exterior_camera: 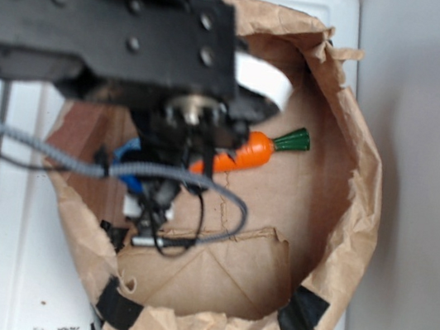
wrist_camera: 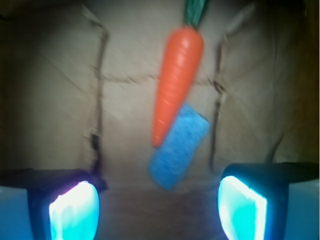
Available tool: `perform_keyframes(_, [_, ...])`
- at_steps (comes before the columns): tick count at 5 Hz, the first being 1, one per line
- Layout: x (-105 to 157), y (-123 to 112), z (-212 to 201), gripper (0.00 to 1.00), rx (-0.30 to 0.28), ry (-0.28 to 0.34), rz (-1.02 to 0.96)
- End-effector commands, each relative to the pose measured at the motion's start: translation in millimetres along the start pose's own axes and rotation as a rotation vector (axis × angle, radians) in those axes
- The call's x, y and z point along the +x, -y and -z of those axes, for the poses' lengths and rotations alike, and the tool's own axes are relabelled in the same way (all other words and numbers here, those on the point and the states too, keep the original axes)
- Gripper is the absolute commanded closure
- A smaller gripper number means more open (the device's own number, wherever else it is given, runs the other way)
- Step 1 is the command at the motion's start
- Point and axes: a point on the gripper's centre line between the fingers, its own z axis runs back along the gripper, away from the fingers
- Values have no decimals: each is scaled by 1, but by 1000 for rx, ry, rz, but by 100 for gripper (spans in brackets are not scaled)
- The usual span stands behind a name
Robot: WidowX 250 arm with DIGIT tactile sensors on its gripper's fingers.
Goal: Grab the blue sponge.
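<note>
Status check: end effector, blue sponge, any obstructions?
End effector open, holding nothing. Blue sponge ahead between the fingers, on the bag floor. Carrot touching its far edge.

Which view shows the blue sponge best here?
The wrist view: the blue sponge lies fully visible, tilted, beside the carrot's tip. In the exterior view the arm covers nearly all of it; only a sliver of blue shows.

carrot (wrist_camera: 176, 80) touching blue sponge (wrist_camera: 179, 146) — bag walls (exterior_camera: 362, 196) around, open above
</note>
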Motion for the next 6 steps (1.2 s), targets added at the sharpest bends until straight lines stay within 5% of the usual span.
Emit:
perform_keyframes(1, [5, -17, 32, 0, -40, 48, 53])
perform_keyframes(3, [-5, 10, 62, 0, -3, 25, 60])
perform_keyframes(4, [-15, 9, 64, 100, 21, 62, 24])
perform_keyframes(6, [-43, 2, 50, 100, 53, 165, -8])
